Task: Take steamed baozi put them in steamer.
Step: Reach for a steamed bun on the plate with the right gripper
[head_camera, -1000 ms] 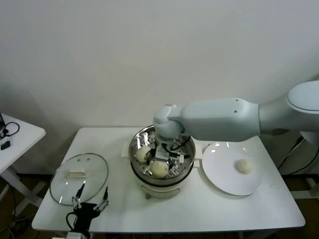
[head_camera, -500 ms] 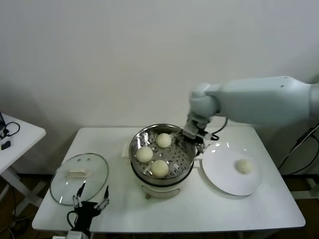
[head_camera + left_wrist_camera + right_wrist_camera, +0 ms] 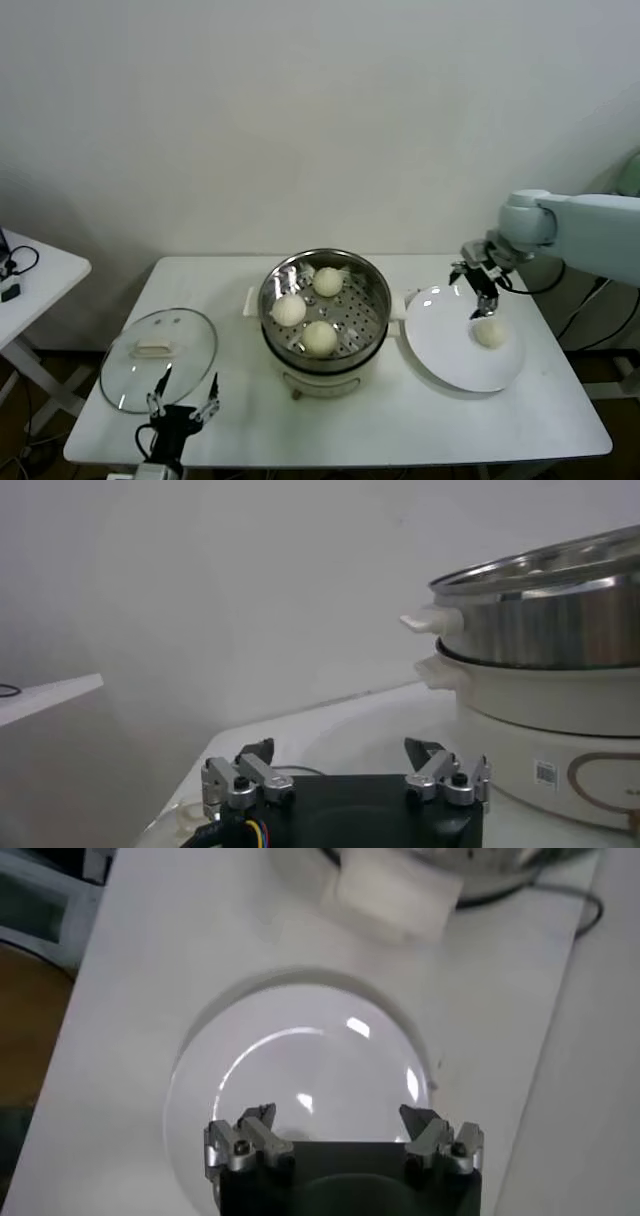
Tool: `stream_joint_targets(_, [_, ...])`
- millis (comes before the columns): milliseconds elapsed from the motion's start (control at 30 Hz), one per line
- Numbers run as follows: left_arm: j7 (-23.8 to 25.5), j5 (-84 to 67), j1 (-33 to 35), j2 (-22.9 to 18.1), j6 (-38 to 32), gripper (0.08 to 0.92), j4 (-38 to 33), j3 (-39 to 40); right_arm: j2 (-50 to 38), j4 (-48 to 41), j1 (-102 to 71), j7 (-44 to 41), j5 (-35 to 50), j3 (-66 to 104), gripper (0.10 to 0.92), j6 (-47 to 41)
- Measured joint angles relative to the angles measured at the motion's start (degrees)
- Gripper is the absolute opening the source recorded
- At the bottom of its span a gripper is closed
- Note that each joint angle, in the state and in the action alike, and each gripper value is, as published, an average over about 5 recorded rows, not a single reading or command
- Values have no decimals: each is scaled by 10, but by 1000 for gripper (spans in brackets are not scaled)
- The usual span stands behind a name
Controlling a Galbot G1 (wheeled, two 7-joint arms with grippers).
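1. Since a second ago, right gripper (image 3: pixel 478 287) swung from steamer (image 3: pixel 325 308) over to plate (image 3: pixel 440 345).
2. Jaws were spread wide, empty, hanging above the last baozi (image 3: pixel 489 333), lined up for pickup I'd say.
3. Count: three baozi sat on steamer tray, one on plate.
4. Left gripper (image 3: pixel 182 408) was parked open beside glass lid (image 3: pixel 160 356).

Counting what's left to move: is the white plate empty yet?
Not empty. One steamed baozi lies on the plate; three sit in the steamer. The open right gripper hovers above it.
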Motion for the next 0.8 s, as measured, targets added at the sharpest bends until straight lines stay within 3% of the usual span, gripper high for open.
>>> stream_joint_targets(800, [-4,30,16,-5,-4,823,6,0,-12,-178,-233,-22,-123,178,823,32])
